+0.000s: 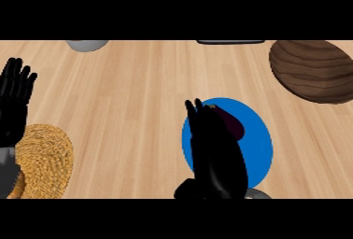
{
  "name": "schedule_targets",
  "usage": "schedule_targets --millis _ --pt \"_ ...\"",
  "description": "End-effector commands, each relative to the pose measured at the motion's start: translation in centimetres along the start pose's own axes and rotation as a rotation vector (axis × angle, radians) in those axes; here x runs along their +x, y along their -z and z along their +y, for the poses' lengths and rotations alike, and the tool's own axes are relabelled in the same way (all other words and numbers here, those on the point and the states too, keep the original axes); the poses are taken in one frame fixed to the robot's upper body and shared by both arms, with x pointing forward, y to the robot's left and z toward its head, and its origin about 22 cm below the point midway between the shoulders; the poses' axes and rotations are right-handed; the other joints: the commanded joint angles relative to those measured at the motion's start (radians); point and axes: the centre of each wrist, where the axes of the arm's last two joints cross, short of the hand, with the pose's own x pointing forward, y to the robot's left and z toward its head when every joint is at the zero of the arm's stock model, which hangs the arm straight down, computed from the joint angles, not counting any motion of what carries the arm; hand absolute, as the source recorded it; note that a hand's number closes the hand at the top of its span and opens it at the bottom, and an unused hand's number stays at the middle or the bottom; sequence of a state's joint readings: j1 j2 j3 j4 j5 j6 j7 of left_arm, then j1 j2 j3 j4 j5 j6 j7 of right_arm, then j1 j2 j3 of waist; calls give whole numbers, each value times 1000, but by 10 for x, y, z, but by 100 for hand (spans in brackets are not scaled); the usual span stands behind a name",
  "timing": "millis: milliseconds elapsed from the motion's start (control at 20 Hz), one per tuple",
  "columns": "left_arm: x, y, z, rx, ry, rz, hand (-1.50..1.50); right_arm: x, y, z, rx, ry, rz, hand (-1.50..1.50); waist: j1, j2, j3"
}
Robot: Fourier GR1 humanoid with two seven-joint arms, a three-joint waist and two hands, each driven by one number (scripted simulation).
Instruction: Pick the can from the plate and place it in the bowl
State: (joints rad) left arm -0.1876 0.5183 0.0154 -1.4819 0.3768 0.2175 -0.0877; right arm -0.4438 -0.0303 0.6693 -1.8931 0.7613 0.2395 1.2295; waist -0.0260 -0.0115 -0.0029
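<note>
Worktop (138,93): light wood, fills the view. Brown wooden bowl (314,70) sits at the far right, well apart from the blue plate (258,140) near the lower centre. A woven straw mat (45,158) lies at the lower left; a grey round object (88,45) and a dark flat object (231,42) are cut off by the far edge, too little visible to identify.

Right hand (217,154) is over the plate's left half, fingers straight and together, pointing away from the robot, not wrapped round anything. Left hand (15,98) rests open at the left edge, fingers up.

The can (233,123), dark maroon, is on the plate just right of the right hand's fingers, mostly hidden by them. Whether they touch cannot be told.

Risks, as judgement:
- The hand is beside the can, not around it. Closing from here may push the can sideways across the plate or tip it.
- The can's pose is hidden, so the grasp axis is a guess; a can lying down could roll.
- The carry to the bowl is long and diagonal, so a marginal pinch may slip on the way.
- The bowl's rim could catch the can on a low approach.
</note>
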Motion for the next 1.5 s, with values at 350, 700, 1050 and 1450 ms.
schedule_targets --millis 350,700,1050,1450 --pt "3 8 1 -19 -14 -16 0 -13 -2 1 45 -93 286 -150 14 8 1" --pt "4 5 -11 -24 -8 -26 0 -31 12 9 39 -97 312 -150 24 10 2" --pt "18 5 -15 -37 -12 -18 0 -39 17 10 30 -78 242 -150 28 10 3" --pt "-5 1 -12 -18 0 -33 0 -54 19 19 94 -121 264 -150 25 11 3"
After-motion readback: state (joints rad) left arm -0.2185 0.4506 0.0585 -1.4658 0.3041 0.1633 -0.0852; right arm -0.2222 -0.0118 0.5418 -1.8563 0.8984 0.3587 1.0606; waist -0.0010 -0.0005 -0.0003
